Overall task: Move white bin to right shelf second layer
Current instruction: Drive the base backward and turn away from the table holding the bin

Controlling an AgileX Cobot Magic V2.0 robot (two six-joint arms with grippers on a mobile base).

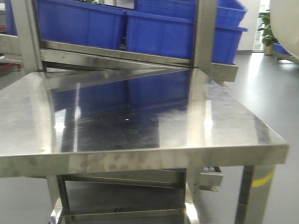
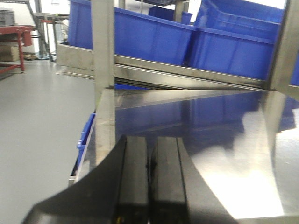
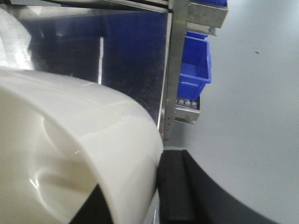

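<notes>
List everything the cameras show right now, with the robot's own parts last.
white bin: one, cream-white, held off the table's right side
blue crates: at least three, blue, on the rack level behind the tabletop
lower blue crate: one, blue, on a lower rack level beside the table
steel tabletop: one, mirror-like silver, front centre
rack posts: two in the front view, steel, at the tabletop's back edge
plant: one, green, far right background
red table: one, red, far left background
yellow mark: one, yellow, on the front right table leg
left end effector: black, shut, over the tabletop's left edge
right end effector: black, shut on the white bin's rim
</notes>
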